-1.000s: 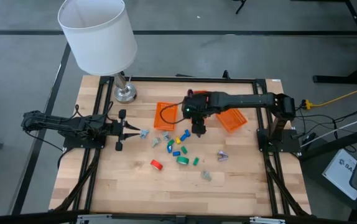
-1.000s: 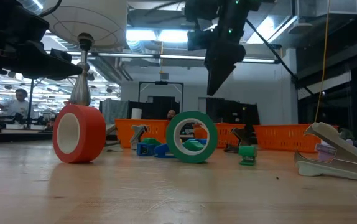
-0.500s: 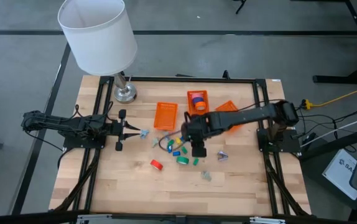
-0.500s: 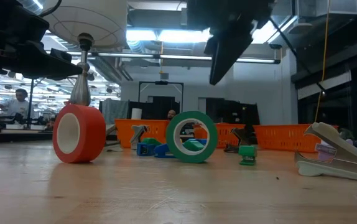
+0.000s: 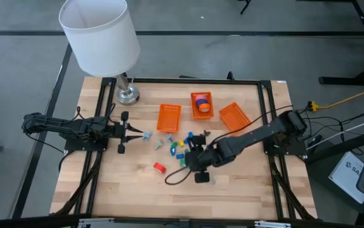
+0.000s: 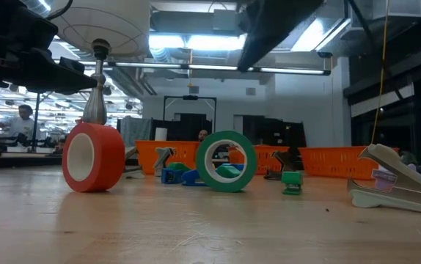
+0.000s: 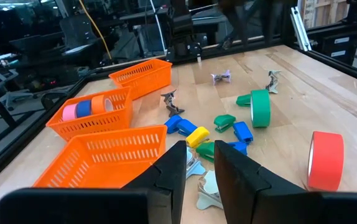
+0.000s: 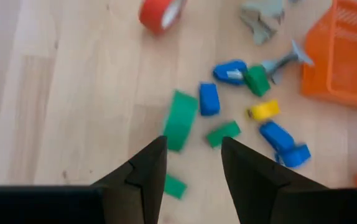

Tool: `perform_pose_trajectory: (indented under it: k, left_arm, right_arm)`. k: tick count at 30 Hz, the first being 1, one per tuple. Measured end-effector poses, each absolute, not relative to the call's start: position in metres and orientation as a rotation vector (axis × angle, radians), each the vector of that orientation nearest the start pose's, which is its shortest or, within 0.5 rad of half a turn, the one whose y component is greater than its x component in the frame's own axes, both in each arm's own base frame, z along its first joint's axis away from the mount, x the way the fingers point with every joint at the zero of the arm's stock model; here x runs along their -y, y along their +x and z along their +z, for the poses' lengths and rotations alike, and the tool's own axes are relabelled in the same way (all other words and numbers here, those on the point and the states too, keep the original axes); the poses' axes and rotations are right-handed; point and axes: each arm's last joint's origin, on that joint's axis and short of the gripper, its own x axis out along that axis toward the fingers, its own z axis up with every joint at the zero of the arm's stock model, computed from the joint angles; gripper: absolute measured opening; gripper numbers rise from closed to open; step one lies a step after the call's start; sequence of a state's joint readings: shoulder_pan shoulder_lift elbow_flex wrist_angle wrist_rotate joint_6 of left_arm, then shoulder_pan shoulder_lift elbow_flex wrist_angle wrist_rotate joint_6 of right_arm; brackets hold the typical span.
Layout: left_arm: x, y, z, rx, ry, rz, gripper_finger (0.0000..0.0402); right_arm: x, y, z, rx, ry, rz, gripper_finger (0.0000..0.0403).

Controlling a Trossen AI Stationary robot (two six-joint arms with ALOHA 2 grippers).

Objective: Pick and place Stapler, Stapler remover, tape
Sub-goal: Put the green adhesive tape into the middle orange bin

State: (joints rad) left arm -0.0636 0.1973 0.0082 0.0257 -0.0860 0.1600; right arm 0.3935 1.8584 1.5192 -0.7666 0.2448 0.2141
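Your right gripper hangs above the table w/ its fingers apart and nothing between them. The green tape stands on edge just ahead of the fingertips, a bit toward one finger, not touching. In the high view that gripper sits over the near side of the pile, w/ the green roll mostly under the arm.

Red tape stands upright well off to the side of the right gripper, apart from the pile; the low view shows it beside the green roll, both on edge. More rolls, pink, blue and orange, lie in the middle orange basket, far beyond the gripper.

Around the green roll: small blue, yellow and green blocky pieces, close-packed, some touching. A green piece lies right by one fingertip. Metal-jawed removers lie past the pile near an empty orange basket, which is cut off at the frame edge.

Left gripper waits raised at the table's left side, fingers a little apart, empty; a pale clip-like item lies partly hidden behind them.

Can't tell which pieces are staplers. The low view shows the right arm only as a dark shape at top.
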Motion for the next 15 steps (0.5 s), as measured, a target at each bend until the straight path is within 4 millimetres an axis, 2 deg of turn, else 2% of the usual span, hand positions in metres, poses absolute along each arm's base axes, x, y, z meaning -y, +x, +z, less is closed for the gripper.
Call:
perform_pose_trajectory:
  k: [3, 9, 15]
  left_arm:
    - [0.004, 0.108, 0.152, -0.164, 0.172, 0.009, 0.0078]
    - [0.004, 0.108, 0.153, -0.163, 0.172, 0.009, 0.0077]
    - [0.004, 0.108, 0.152, -0.166, 0.172, 0.009, 0.0079]
  right_arm:
    - [-0.150, 0.362, 0.239, -1.057, -0.130, -0.003, 0.0158]
    - [-0.154, 0.364, 0.239, -1.040, -0.020, -0.031, 0.0158]
    - [-0.156, 0.370, 0.234, -1.023, -0.009, -0.025, 0.0158]
